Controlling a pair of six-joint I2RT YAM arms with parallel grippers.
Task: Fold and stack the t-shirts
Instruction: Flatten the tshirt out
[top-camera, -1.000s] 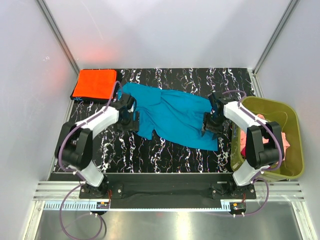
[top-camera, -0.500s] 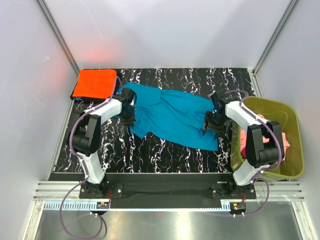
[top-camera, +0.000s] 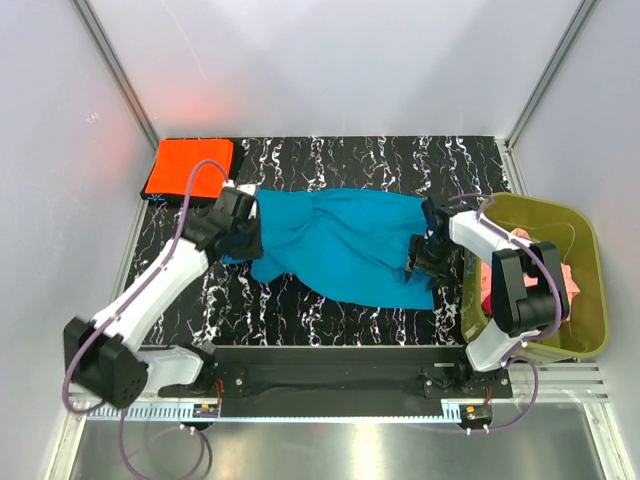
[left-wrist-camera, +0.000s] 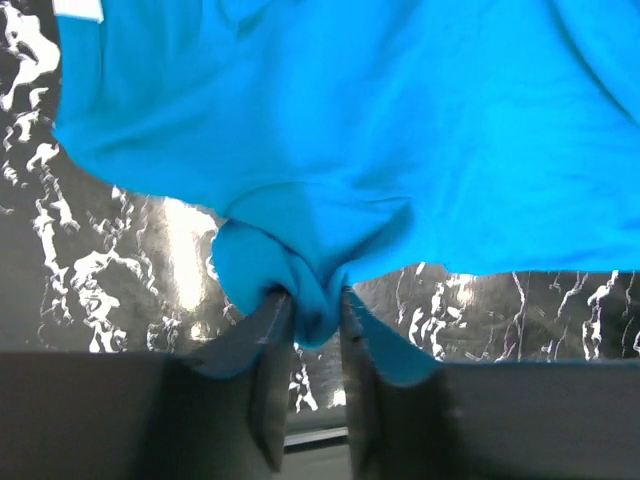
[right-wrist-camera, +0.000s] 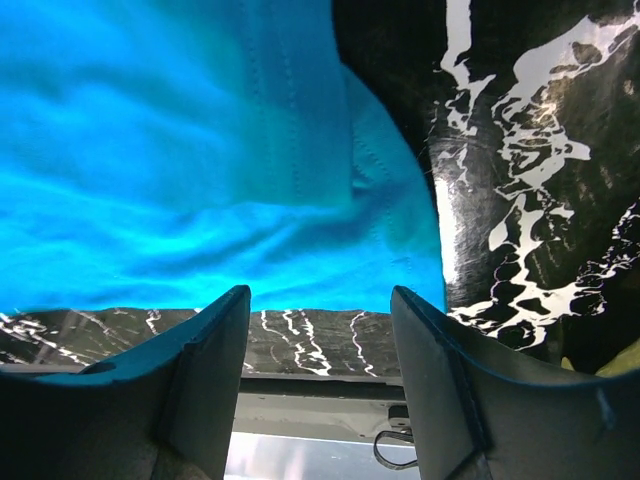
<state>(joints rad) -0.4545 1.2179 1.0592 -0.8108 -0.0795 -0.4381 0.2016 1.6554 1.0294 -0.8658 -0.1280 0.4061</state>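
Note:
A teal-blue t-shirt lies stretched across the middle of the black marbled table. My left gripper is shut on a bunched fold of its left edge; the left wrist view shows the blue cloth pinched between the fingers. My right gripper is open at the shirt's right edge, with the cloth beyond the spread fingers and nothing between them. A folded orange t-shirt lies at the far left corner. Pink and red shirts lie in the bin.
An olive-green plastic bin stands off the table's right edge, next to the right arm. White walls close in the back and both sides. The arm bases sit on the black rail at the near edge.
My left arm has lifted the shirt's left edge. The right gripper has moved slightly nearer.

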